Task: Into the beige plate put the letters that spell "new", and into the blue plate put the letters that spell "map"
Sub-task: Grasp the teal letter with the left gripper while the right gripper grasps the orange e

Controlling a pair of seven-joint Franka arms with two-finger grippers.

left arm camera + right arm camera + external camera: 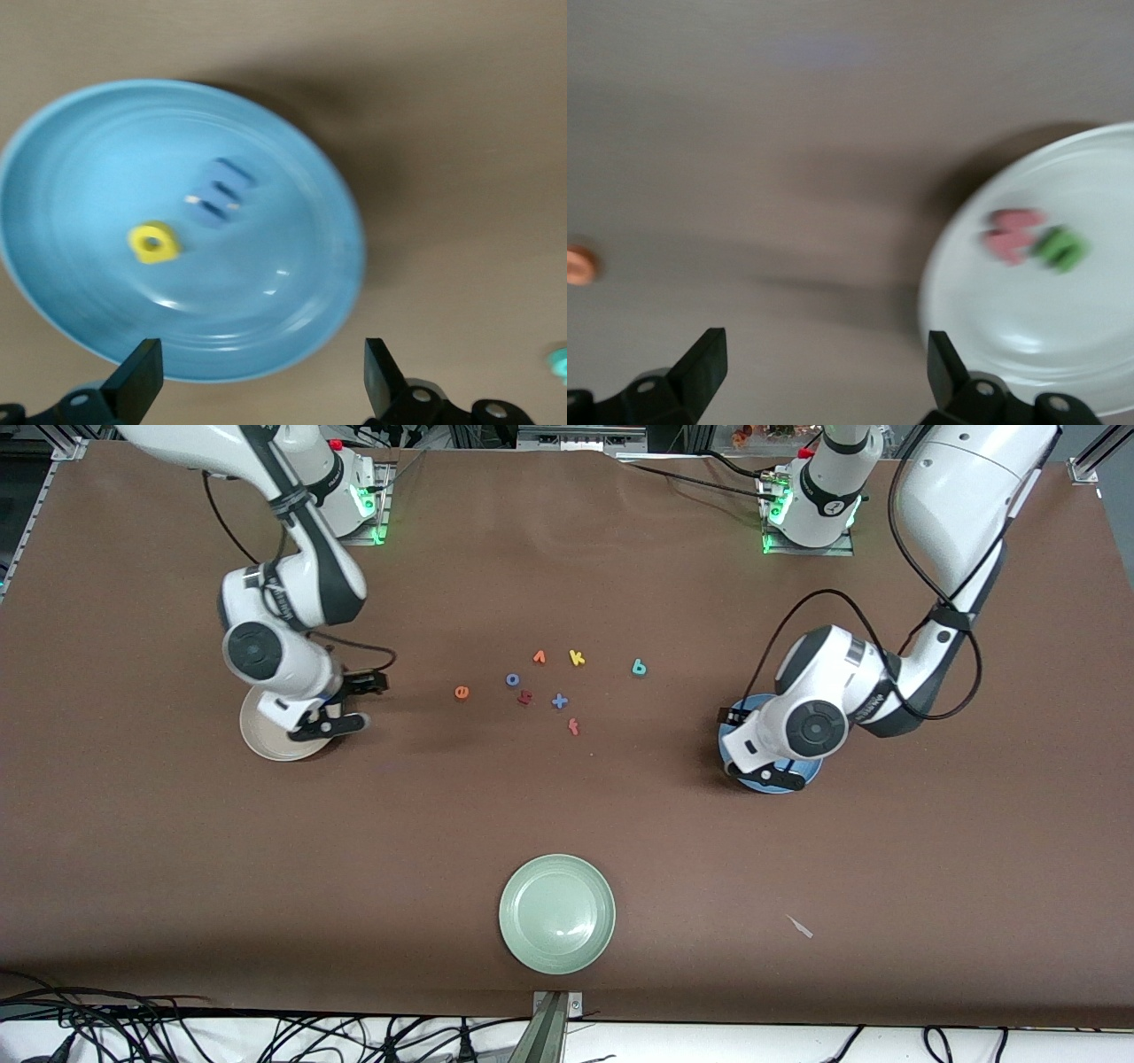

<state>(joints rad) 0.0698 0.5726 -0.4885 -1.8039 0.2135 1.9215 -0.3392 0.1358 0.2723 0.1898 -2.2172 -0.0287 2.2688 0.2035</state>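
Beige plate (266, 735) sits on the brown surface (567, 824) at the right arm's end, with the pink w (1013, 235) and green n (1061, 249) inside. Right gripper (824, 376) hangs over its edge, fingers spread, holding nothing. Orange e (462, 692) lies on the surface near the middle. Teal b (639, 667) lies nearer the blue plate (731, 748), which holds a yellow a (153, 243) and what looks like the blue m (219, 192). Left gripper (261, 381) hangs over that plate, spread and empty.
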